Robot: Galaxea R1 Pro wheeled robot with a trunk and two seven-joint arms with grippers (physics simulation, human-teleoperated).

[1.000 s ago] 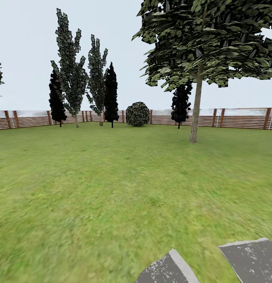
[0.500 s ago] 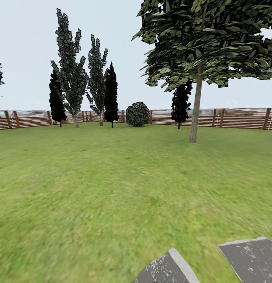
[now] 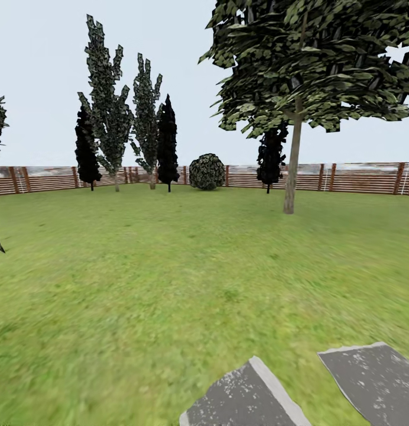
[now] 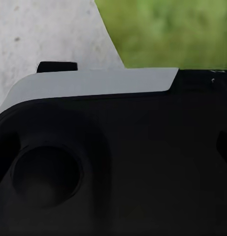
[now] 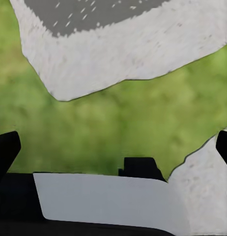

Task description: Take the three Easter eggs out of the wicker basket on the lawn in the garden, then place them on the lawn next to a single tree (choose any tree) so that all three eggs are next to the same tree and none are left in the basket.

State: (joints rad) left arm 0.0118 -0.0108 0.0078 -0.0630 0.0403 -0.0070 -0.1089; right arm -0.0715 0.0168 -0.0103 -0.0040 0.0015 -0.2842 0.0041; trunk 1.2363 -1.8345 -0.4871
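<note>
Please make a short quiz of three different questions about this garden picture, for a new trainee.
1. True or false: the round bush stands in front of the fence.
2. The pale-trunked tree grows on which side of the head view: A left, B right?
3. Fill in: two grey paving slabs lie on the ____.

Key: 1 true; 2 B; 3 lawn.

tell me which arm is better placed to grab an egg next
Neither, as far as these pictures show. The head view has the lawn, the grey-trunked tree and the fence, with no arm over the grass. Both wrist views look along robot body at grass. Finding the basket likely comes first.
</note>
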